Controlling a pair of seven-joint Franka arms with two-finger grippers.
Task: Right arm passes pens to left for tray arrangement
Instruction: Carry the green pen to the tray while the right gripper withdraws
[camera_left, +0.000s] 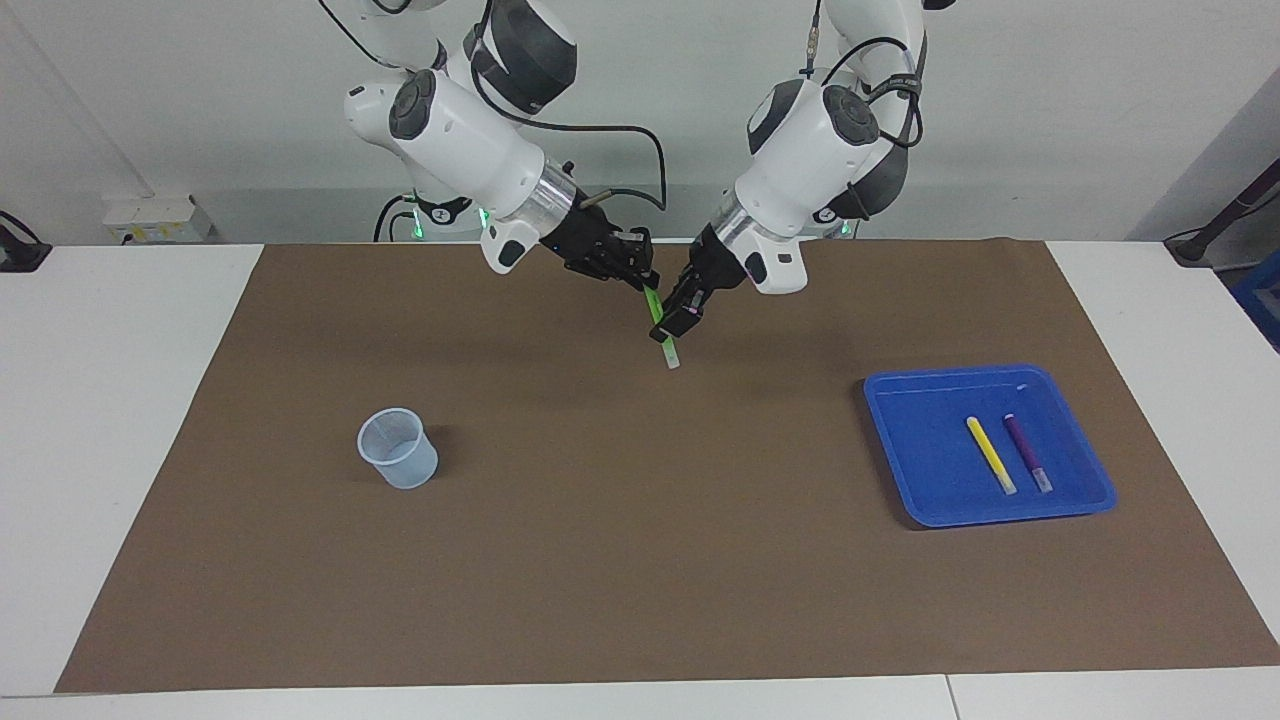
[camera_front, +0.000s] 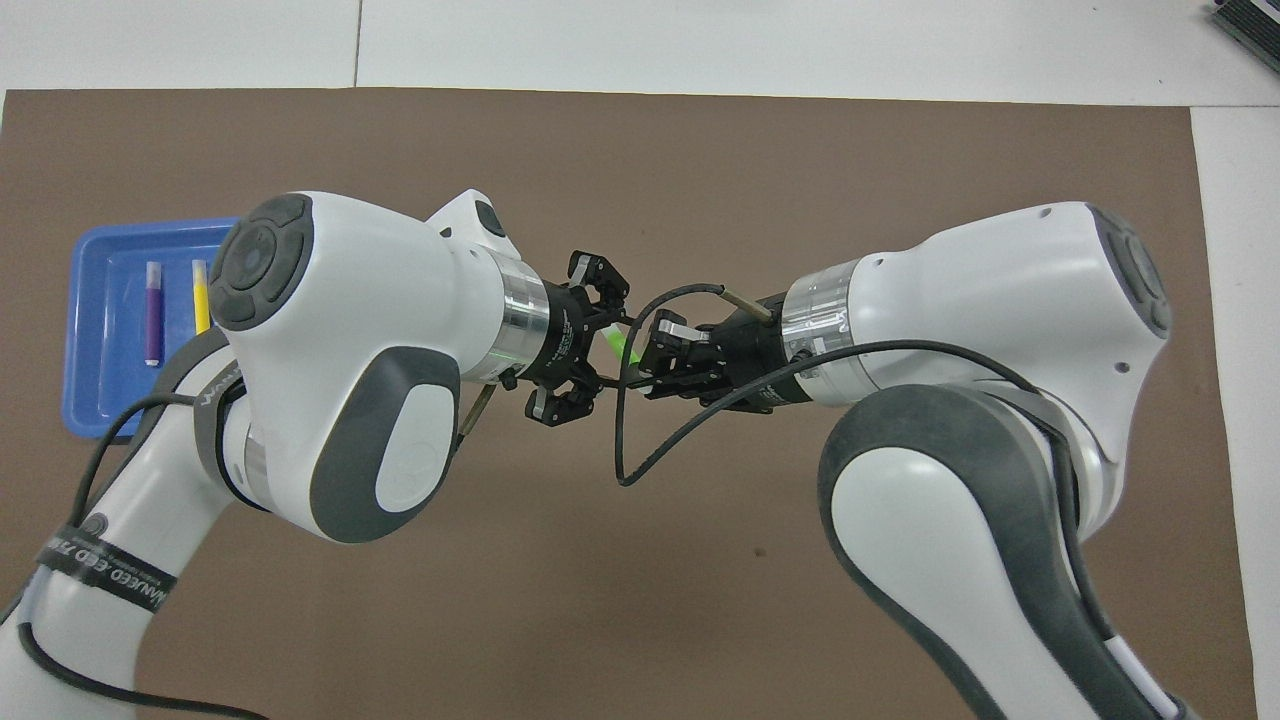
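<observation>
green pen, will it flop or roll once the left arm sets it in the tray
The green pen probably stays stiff: it hangs straight from the right gripper. Slim and round, it may roll on the tray floor.

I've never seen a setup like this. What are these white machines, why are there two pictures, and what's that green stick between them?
They are two robot arms at a table, each ending in a black gripper with two jaws. One picture looks at them from across the table; the other looks down from above their own end.

On the brown mat stand a pale cup and a blue tray holding a yellow pen and a purple pen.

The green stick is a third pen. The right gripper holds its upper end in the air over the mat. The left gripper is at the pen's middle, taking it over; whether its jaws have fully closed is not clear.
</observation>
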